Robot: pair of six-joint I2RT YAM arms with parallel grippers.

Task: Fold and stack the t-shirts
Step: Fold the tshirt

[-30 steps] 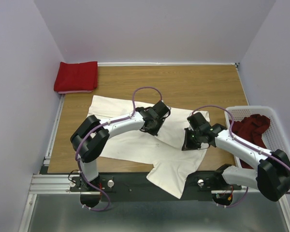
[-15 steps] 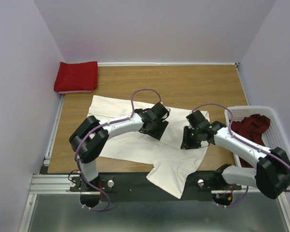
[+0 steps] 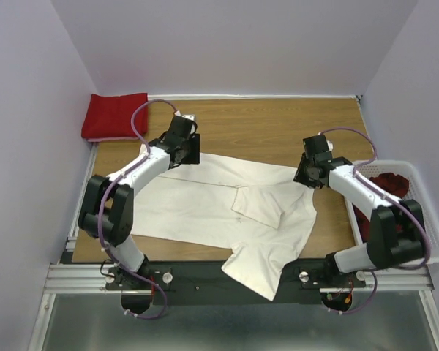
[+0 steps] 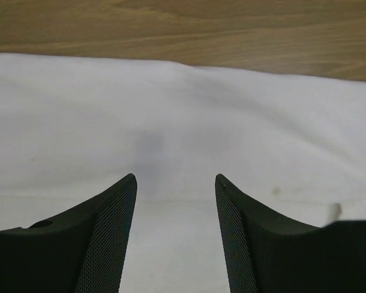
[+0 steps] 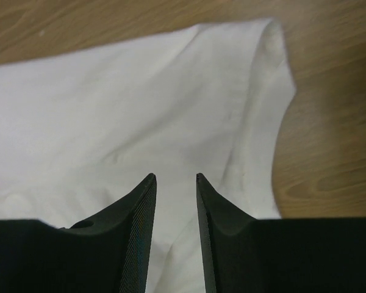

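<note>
both my arms are swinging out from the middle of the white shirt [image 3: 197, 212] to its far edge, leaving a small flap tucked in, so i'm judging that fold done. my left gripper [image 4: 175, 180] is hanging about half open, empty; my right gripper [image 5: 174, 178] is narrowly parted, gripping nothing. i'm counting three shirts: the white one spread on the table [image 3: 278, 124], one red shirt [image 3: 115, 115] folded far left, and one dark red shirt [image 3: 384, 186] waiting in the single basket [image 3: 366, 165].

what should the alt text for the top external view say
A cream-white t-shirt lies spread on a table, the left arm and right arm reaching over its far edge, jaws open and empty. A folded red shirt sits at the far left; a dark red shirt lies in a white basket at right.
</note>
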